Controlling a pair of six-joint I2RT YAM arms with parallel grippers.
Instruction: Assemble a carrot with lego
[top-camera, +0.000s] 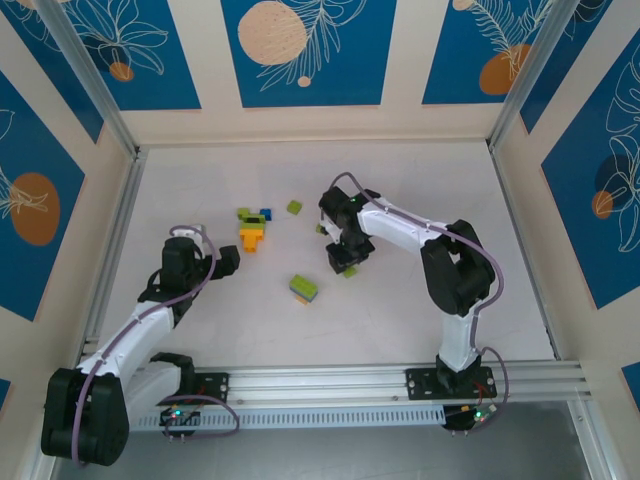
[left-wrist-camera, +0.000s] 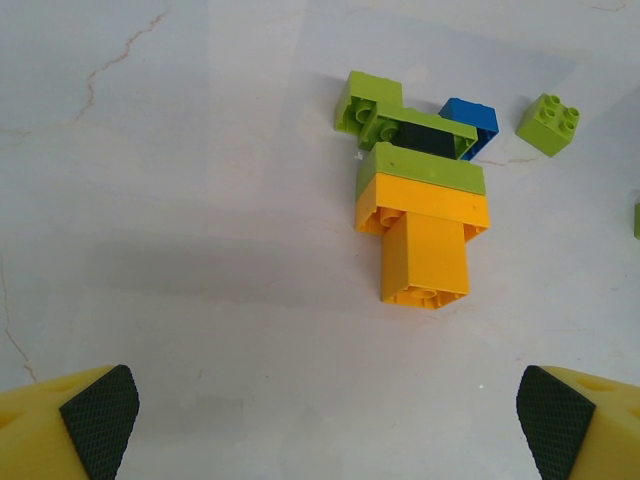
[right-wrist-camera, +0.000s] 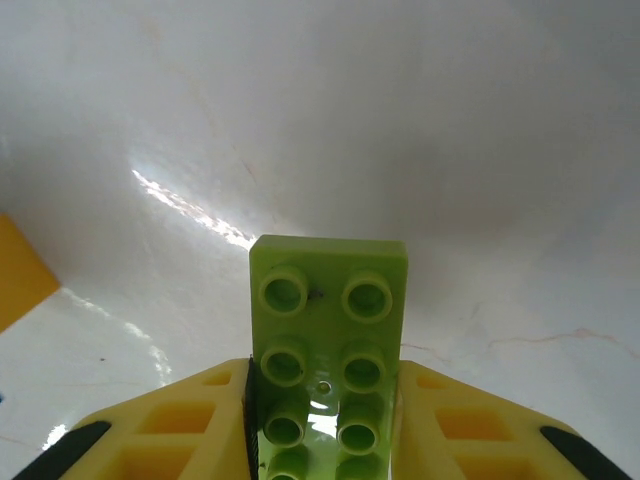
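Lego brick (right-wrist-camera: 326, 300) clamped in right gripper (right-wrist-camera: 325, 425), right of the stack (top-camera: 252, 236), ready for adding; left gripper (left-wrist-camera: 320, 415) gapes wide.

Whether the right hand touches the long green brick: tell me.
Touching. Right wrist view shows the right hand clamped against both sides of the long green brick.

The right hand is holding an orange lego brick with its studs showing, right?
Not quite. The lego brick pinched in the right hand is lime green, not orange. Its studs do show. The right wrist view shows this.
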